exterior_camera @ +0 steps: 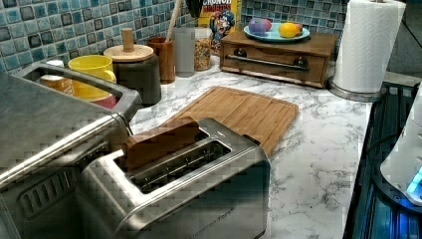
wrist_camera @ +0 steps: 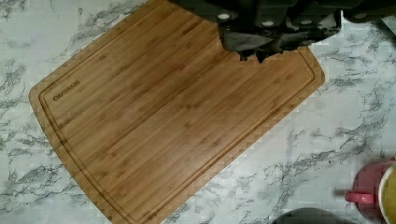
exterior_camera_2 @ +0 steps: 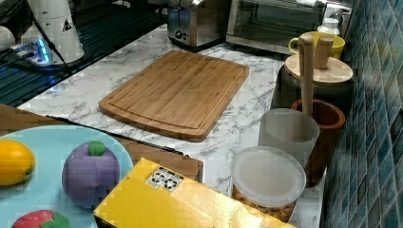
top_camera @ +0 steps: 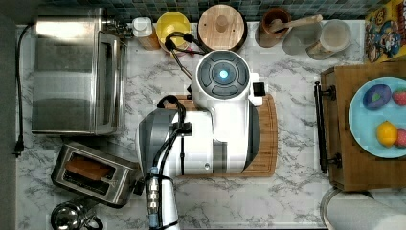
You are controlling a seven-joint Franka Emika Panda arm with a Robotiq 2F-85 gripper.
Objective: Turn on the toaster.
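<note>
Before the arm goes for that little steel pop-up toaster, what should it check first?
1. Small brushed-steel pop-up toaster upright on the marble counter: ok.
2. Brown bread slice standing in a slot: ok.
3. Its black side lever at the end nearer the arm, nothing blocking it: ok.
4. Gripper at the lever: not ok; it hangs above the bamboo cutting board.
5. Fingers ready: cannot tell.
6. Toaster plugged in: cannot tell.
</note>
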